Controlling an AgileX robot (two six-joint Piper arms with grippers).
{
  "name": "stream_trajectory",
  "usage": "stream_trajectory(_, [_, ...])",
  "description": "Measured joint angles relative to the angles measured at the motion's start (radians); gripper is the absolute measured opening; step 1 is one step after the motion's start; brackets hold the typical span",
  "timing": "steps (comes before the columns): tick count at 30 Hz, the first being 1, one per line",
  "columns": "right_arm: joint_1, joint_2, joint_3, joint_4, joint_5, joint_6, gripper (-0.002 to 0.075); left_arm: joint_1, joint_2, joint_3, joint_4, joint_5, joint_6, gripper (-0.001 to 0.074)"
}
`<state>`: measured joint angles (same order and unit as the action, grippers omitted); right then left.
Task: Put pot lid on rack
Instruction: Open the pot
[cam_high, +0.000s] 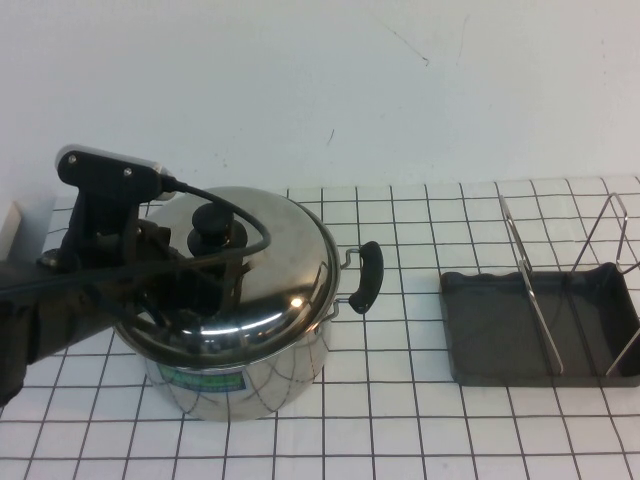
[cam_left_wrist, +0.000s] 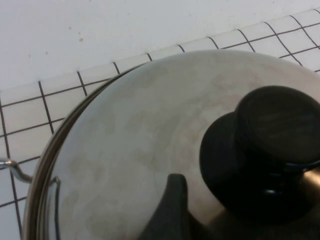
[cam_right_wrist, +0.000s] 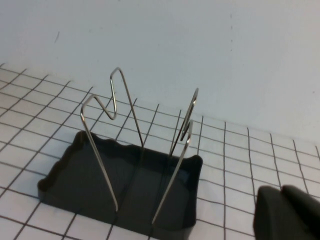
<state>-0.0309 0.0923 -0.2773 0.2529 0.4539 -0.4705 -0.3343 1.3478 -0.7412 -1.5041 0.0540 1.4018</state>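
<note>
The pot lid (cam_high: 262, 262) is seated on the pot (cam_high: 240, 375) at the left. The left tool (cam_high: 190, 262) is spread wide beside the knob (cam_high: 213, 230), positioned for grasping. The right tool (cam_right_wrist: 287, 215) is kept closed near the rack (cam_high: 560, 300) on the right.

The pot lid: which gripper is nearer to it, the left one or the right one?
Left. The left gripper hangs over the pot lid beside its knob, jaws open. The right gripper is far off, near the rack.
</note>
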Motion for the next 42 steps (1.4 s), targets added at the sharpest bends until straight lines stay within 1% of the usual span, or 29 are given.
stream_trajectory(8, [0.0,0.013,-0.001,0.002,0.0,-0.027,0.0011,0.0,0.012,-0.058,-0.008,0.034,0.002,0.0646])
stream_trajectory(14, [0.0,0.013,-0.001,0.002,0.0,-0.033,0.0011,0.0,0.023,-0.066,-0.031,0.04,0.017,0.0646])
stream_trajectory(26, [0.0,0.013,-0.001,0.002,0.0,-0.035,0.0011,0.0,0.086,-0.081,-0.158,0.04,0.099,0.0643])
stream_trajectory(29, [0.0,0.013,-0.001,0.002,0.0,-0.035,0.0011,0.0,0.089,-0.081,-0.202,0.04,0.14,0.0596])
stream_trajectory(31, [0.0,0.013,-0.001,0.002,0.0,-0.035,0.0011,0.0,0.09,-0.081,-0.21,0.04,0.158,0.0536])
stream_trajectory(34, [0.0,0.013,-0.001,0.002,0.0,-0.037,0.0011,0.0,0.09,-0.081,-0.214,0.04,0.171,0.0407])
stream_trajectory(40, [0.0,0.013,-0.001,0.002,0.0,-0.039,0.0011,0.0,0.09,-0.081,-0.216,0.086,0.221,0.0401])
stream_trajectory(41, [0.0,0.013,-0.001,0.002,0.0,-0.039,0.0011,0.0,0.091,-0.081,-0.214,0.105,0.231,0.0368])
stream_trajectory(42, [0.0,0.013,-0.001,0.002,0.0,-0.039,0.0011,0.0,0.091,-0.084,-0.216,0.121,0.233,0.032])
